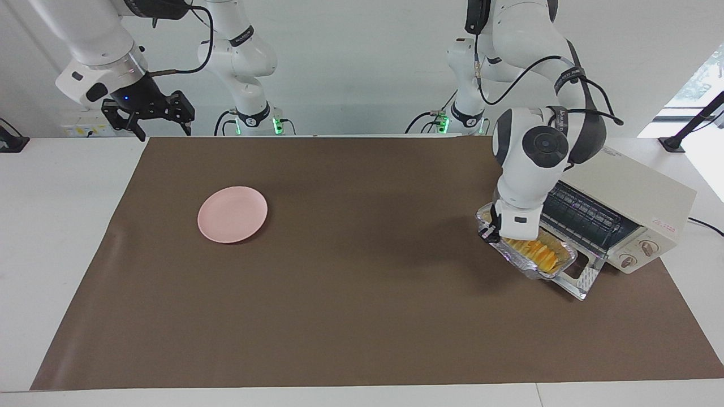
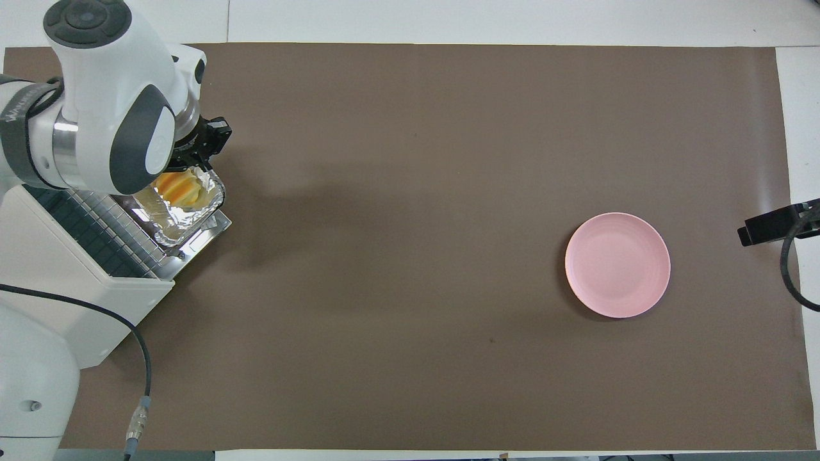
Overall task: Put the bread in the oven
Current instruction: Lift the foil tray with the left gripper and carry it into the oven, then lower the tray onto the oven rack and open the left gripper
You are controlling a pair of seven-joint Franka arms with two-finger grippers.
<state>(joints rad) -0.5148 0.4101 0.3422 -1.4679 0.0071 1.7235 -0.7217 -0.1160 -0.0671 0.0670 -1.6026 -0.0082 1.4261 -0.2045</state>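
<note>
The worktop (image 1: 68, 226) is lying under a big brown mat (image 1: 339, 316), and an oven is sitting partly on that mat. The oven (image 1: 633, 198) is the landmark here. It is a cream-white box standing at the left arm's end of the mat, with two knobs (image 1: 638, 253) on its front. Its glass door (image 1: 582, 277) is hanging open and lying flat in front of it, and the wire rack (image 1: 582, 212) is showing inside.

The left arm (image 1: 537, 147) is reaching down in front of the oven. The left claw (image 1: 493, 230) is squeezed tight on one end of a silver foil tray (image 1: 557, 267). It is holding the tray up in the air over the open oven door, with the tray lying along the front of the oven. The bread (image 1: 534, 252) is lying inside that tray. It is yellow-orange with ridges like slices. It is not inside the oven yet; it is just in front of the rack opening.

A round pink plate (image 1: 232, 214) is lying on the mat, well apart from the oven, toward the right arm's end. Nothing is on it.

The right arm (image 1: 96, 39) is waiting up high, well apart from the oven. The right claw (image 1: 150, 121) is hanging over the mat's edge at that end, and its fingers are spread wide with nothing in them.
</note>
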